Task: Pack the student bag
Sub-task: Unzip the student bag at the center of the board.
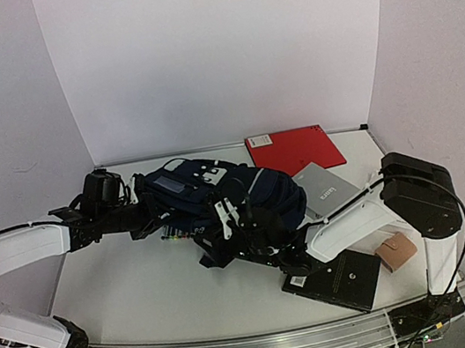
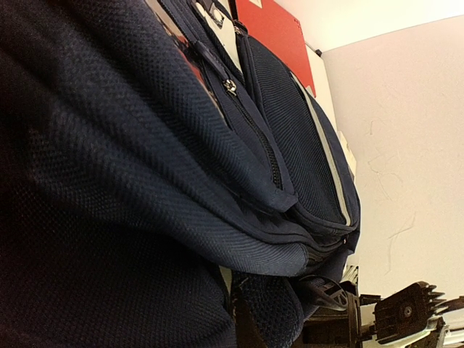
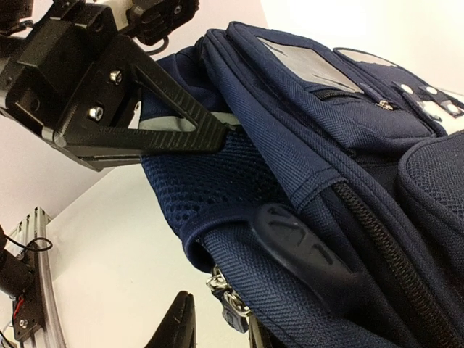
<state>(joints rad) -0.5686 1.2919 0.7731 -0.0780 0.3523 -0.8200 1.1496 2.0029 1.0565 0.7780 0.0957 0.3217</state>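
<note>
Navy cloth of the student bag (image 2: 145,181) smothers the left tool (image 1: 150,213), which is clenched, its fingers hidden. Lying on the worktop (image 1: 136,288) between both tools, the bag has a zipper pull by the right tool's two fingertips; only the tips show, so I cannot tell whether it grips.
</note>
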